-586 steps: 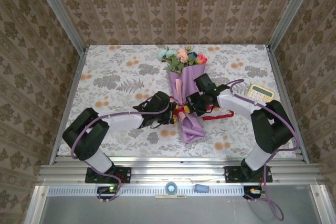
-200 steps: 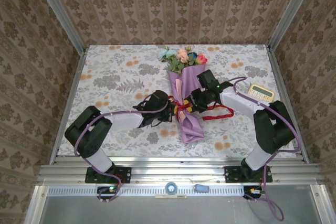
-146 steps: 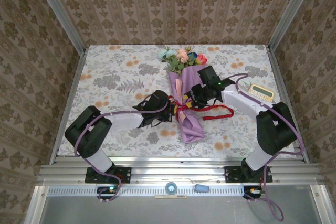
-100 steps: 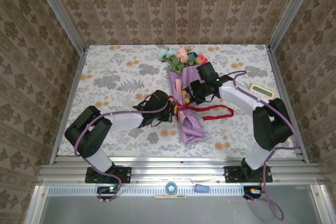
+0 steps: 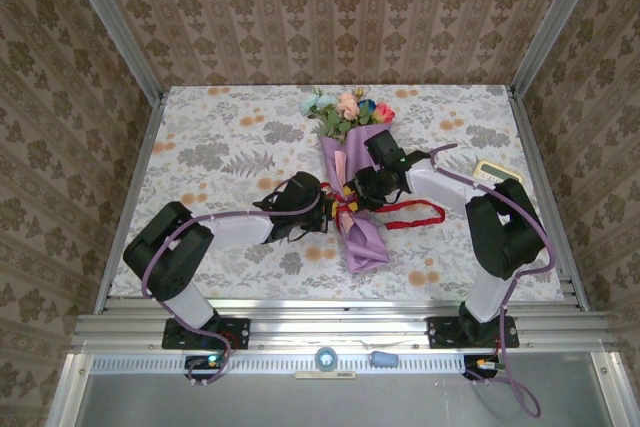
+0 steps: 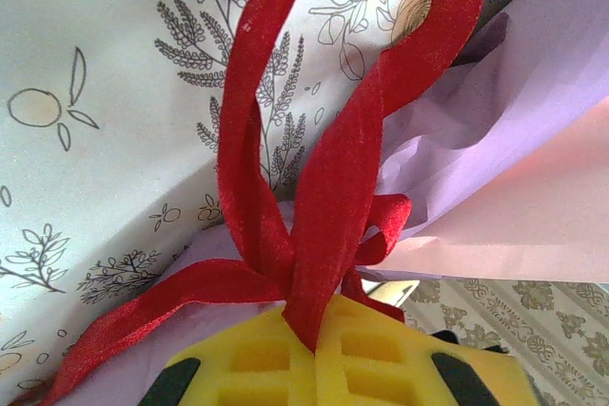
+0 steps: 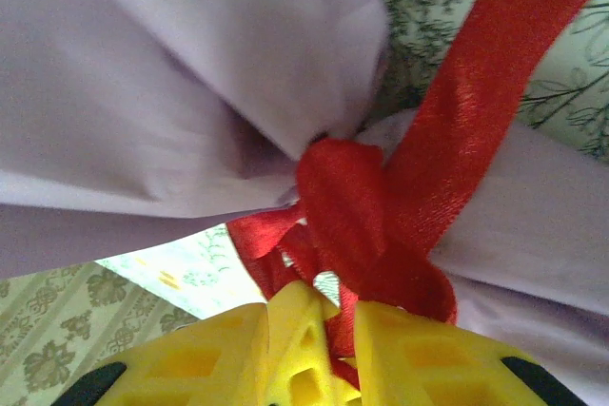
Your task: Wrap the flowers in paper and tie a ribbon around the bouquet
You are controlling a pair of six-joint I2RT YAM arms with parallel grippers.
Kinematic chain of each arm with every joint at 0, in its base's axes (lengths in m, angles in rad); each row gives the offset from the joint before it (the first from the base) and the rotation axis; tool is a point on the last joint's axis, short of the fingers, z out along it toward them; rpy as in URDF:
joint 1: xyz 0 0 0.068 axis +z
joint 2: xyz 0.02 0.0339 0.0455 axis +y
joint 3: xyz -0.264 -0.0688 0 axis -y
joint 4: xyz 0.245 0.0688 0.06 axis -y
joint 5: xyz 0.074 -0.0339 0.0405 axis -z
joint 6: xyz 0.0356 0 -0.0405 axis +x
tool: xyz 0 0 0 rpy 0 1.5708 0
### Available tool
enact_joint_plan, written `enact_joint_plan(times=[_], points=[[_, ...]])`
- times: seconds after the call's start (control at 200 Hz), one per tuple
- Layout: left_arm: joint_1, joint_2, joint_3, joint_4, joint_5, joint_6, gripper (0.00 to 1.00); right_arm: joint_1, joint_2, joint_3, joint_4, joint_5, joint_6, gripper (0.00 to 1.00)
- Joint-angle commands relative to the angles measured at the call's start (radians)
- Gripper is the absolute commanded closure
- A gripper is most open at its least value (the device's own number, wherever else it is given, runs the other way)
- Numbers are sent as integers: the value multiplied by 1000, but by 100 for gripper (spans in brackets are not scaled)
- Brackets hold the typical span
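- At mid-table: bouquet [image 5: 357,229] lies lengthwise, flowers [image 5: 345,110] pointing toward the far edge, lilac paper [image 5: 347,154] round the stems.
- Red ribbon [image 5: 415,213] knotted round the bouquet's waist, tail trailing right over the tablecloth [image 5: 220,147].
- Near side, left gripper [image 6: 309,335]: pads pinched together on a ribbon loop.
- Far side, right gripper [image 7: 335,330]: part open at a ribbon strand just beside the knot.
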Motion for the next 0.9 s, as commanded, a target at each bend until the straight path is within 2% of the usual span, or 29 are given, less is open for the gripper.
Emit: enact_joint_plan(times=[0.0, 0.5, 0.9], points=[[4, 9, 14, 8, 3, 4, 100, 6, -41, -30, -15, 0, 26, 69], [7, 7, 23, 10, 11, 11, 100, 15, -3, -21, 20, -2, 46, 69], [3, 3, 25, 7, 11, 20, 100, 15, 48, 31, 9, 7, 31, 73]])
